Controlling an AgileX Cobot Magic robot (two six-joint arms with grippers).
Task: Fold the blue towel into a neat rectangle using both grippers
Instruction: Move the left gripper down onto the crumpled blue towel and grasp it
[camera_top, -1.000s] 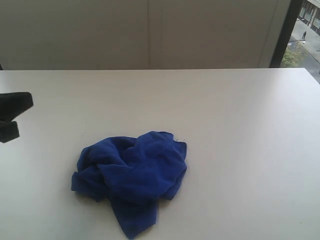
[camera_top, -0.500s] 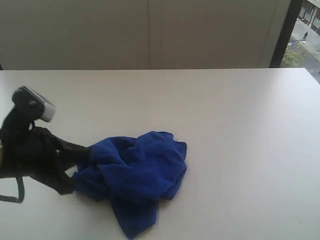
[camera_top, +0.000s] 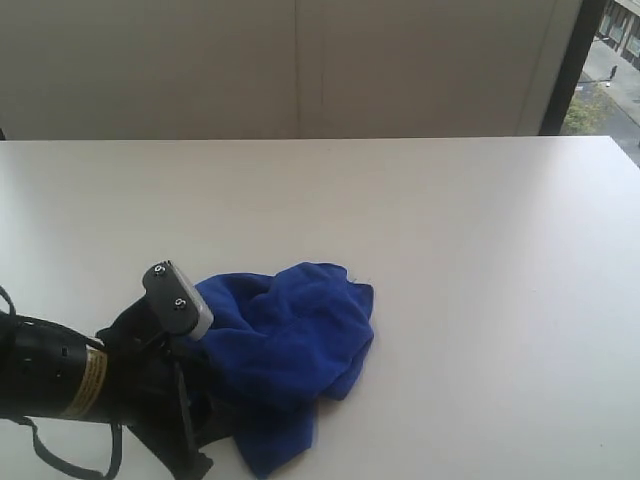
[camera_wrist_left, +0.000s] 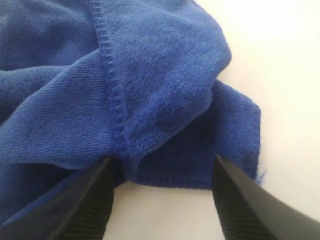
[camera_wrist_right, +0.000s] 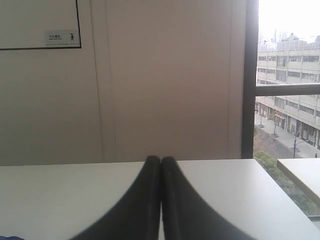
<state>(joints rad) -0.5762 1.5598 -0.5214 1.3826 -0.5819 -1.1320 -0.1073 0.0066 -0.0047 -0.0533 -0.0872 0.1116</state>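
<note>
The blue towel (camera_top: 295, 335) lies crumpled in a heap on the white table (camera_top: 480, 250), near the front and left of centre. My left arm (camera_top: 60, 382) reaches in from the lower left and covers the heap's left side. In the left wrist view, my left gripper (camera_wrist_left: 162, 169) is open, its two black fingers (camera_wrist_left: 90, 200) straddling a hemmed edge of the towel (camera_wrist_left: 150, 100) without closing on it. My right gripper (camera_wrist_right: 161, 161) is shut and empty, held above the table and facing the wall; it is out of the exterior view.
A pale wall (camera_top: 300, 70) runs behind the table's far edge. A dark window frame (camera_top: 565, 70) stands at the back right. The table's right edge (camera_wrist_right: 280, 185) shows in the right wrist view.
My left arm has swung in from the left edge of the table to the towel's left side. Its jaws have opened. The towel has not moved, and the right gripper has risen a little.
</note>
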